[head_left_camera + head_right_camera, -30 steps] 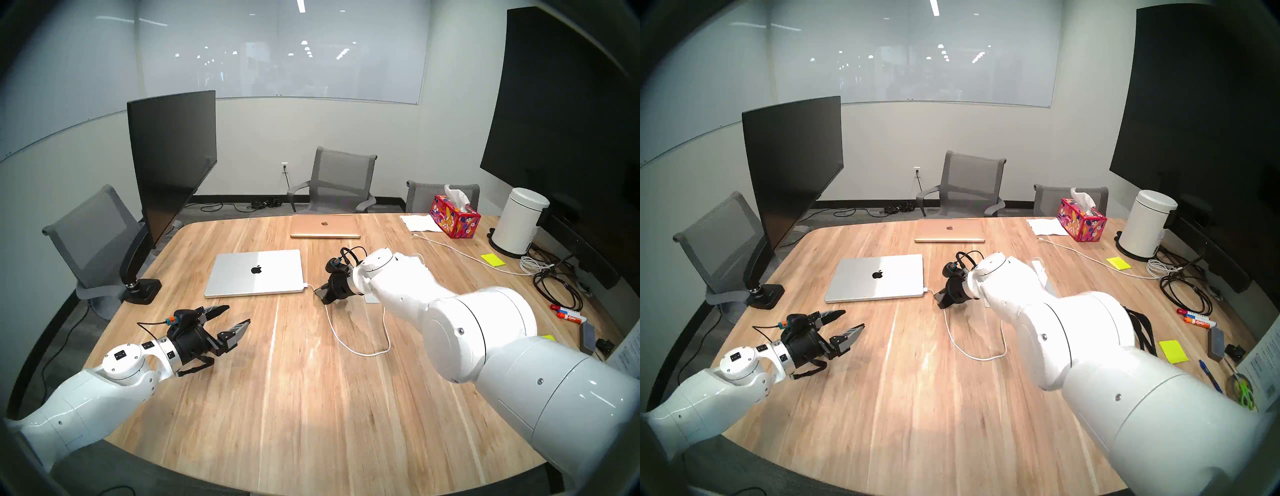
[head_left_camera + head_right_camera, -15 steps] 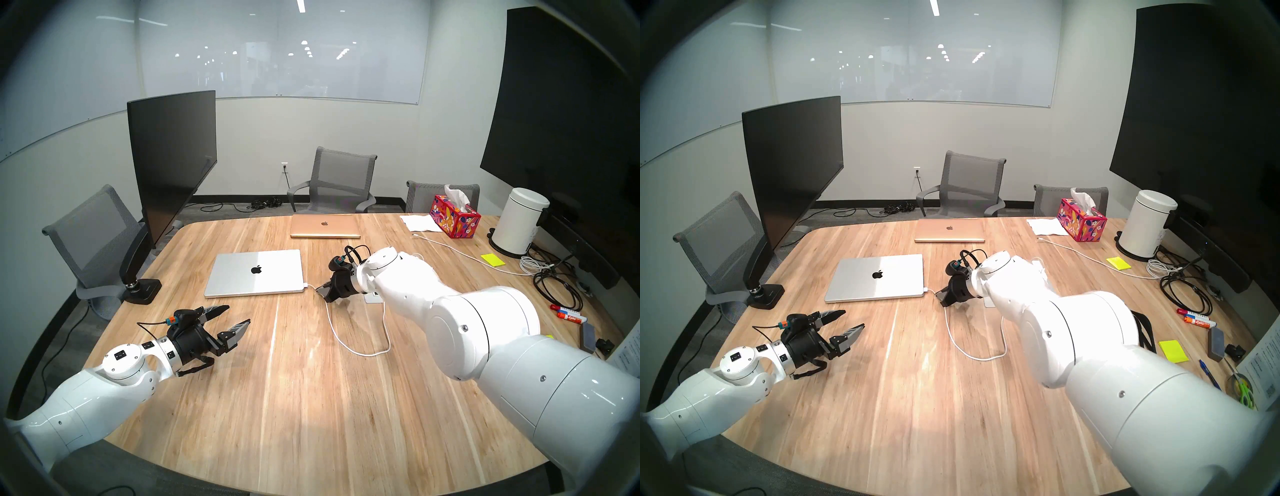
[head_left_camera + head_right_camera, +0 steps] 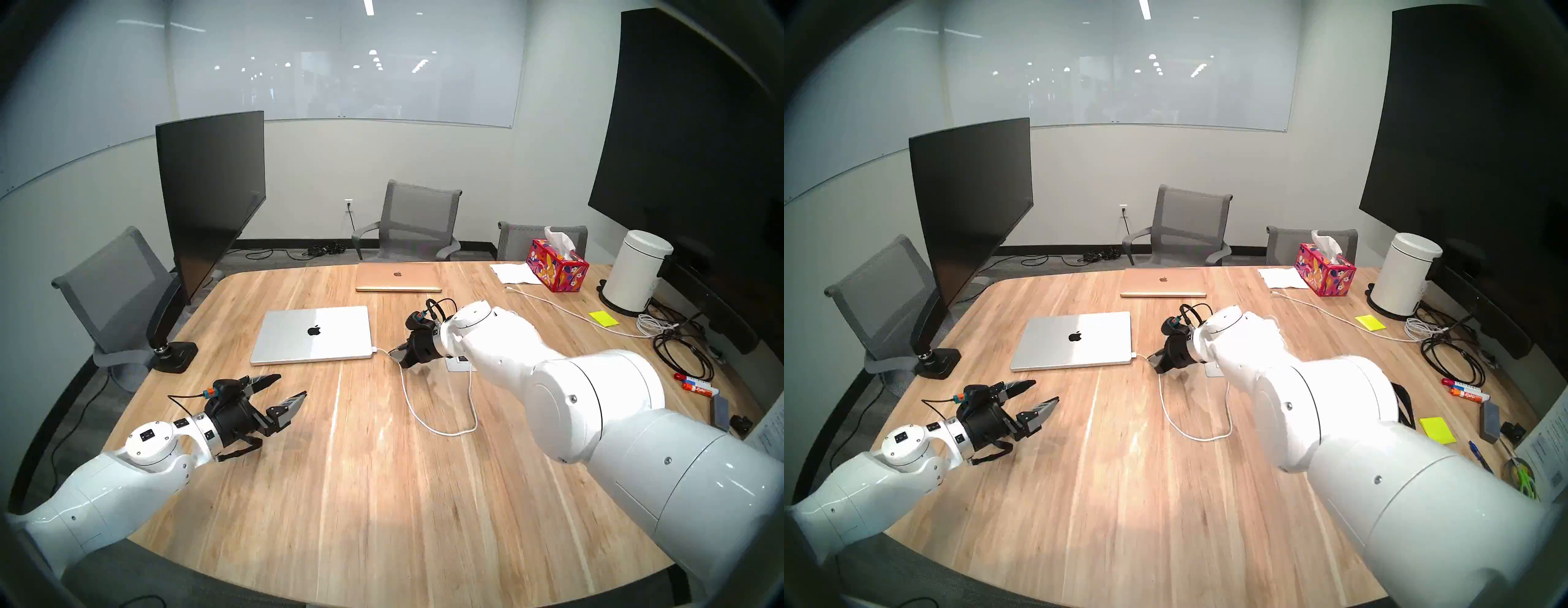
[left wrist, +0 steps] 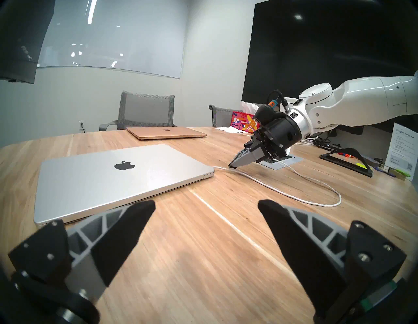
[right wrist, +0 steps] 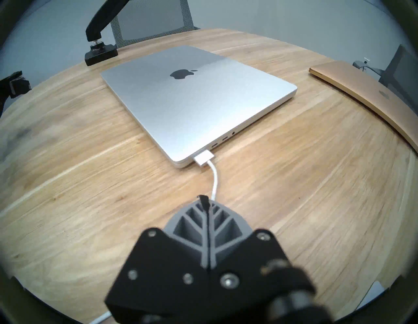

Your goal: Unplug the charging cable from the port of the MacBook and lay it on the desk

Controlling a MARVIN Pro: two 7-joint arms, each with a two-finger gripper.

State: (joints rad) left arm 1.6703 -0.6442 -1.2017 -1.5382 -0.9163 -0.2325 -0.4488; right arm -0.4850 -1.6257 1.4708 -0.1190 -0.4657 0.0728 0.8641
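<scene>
The silver MacBook [image 3: 314,335] lies closed on the wood desk [image 3: 382,509]. The charging cable's white plug [image 5: 204,159] sits in the port on the laptop's right edge, near the front corner. My right gripper [image 3: 396,351] hovers just right of that corner, shut on the charging cable [image 3: 449,434] a short way from the plug. Past the fingers the cord loops toward me and back to a pale square block [image 3: 456,364] behind my right wrist. My left gripper [image 3: 292,385] hangs open and empty, in front of the laptop's left half.
A gold laptop [image 3: 398,277] lies behind the MacBook. A black monitor on an arm [image 3: 208,204] stands at the desk's left edge. At the right are a tissue box [image 3: 556,265], a white canister [image 3: 638,271], coiled cords [image 3: 683,352] and markers [image 3: 695,384].
My right gripper has barely moved. The plug stays in the port. The left arm has not moved.
</scene>
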